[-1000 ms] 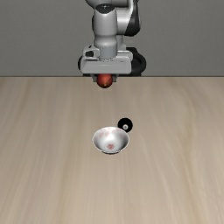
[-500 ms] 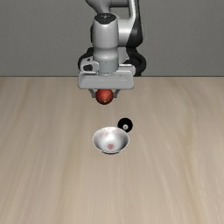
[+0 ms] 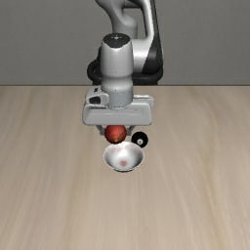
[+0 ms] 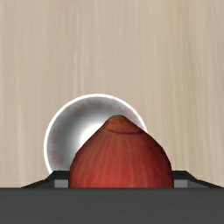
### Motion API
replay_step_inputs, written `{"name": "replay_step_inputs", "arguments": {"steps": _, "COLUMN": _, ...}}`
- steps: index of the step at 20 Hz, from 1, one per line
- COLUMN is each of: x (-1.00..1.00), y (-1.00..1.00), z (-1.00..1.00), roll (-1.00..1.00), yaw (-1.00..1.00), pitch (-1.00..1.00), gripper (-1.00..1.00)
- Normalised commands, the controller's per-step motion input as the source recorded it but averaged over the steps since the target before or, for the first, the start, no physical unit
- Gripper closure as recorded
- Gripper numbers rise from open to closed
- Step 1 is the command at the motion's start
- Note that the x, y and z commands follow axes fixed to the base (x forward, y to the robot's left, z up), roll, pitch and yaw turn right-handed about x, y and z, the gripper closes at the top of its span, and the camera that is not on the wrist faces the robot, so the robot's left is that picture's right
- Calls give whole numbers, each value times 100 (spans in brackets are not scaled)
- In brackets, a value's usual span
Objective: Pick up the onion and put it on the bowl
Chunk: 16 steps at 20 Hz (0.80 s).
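Observation:
A red-brown onion hangs in the air, held from both sides by my gripper, which is shut on it. In the wrist view the onion bulges up between my fingers and covers part of the bowl beyond it. The white bowl stands on the wooden table just below and slightly forward of the onion. Seen from the wrist, the bowl shows its rim and inner wall directly under my hand.
A small black round object lies on the table beside the bowl, on the exterior view's right. Pale wooden tabletop spreads all around, with a grey wall behind the robot.
My hand has carried the onion forward from the back of the table and lowered it until it hangs just above the bowl. The bowl and black object stayed put.

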Motion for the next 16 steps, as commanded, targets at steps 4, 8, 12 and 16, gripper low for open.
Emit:
{"name": "replay_step_inputs", "arguments": {"steps": 4, "x": -25, "y": 50, "z": 0, "roll": 0, "yaw": 0, "pitch": 0, "gripper": -100}}
{"name": "replay_step_inputs", "arguments": {"steps": 8, "x": 0, "y": 0, "z": 0, "roll": 0, "yaw": 0, "pitch": 0, "gripper": -100}}
{"name": "replay_step_inputs", "arguments": {"steps": 12, "x": 0, "y": 0, "z": 0, "roll": 0, "yaw": 0, "pitch": 0, "gripper": -100}}
{"name": "replay_step_inputs", "arguments": {"steps": 16, "x": 0, "y": 0, "z": 0, "roll": 0, "yaw": 0, "pitch": 0, "gripper": -100}}
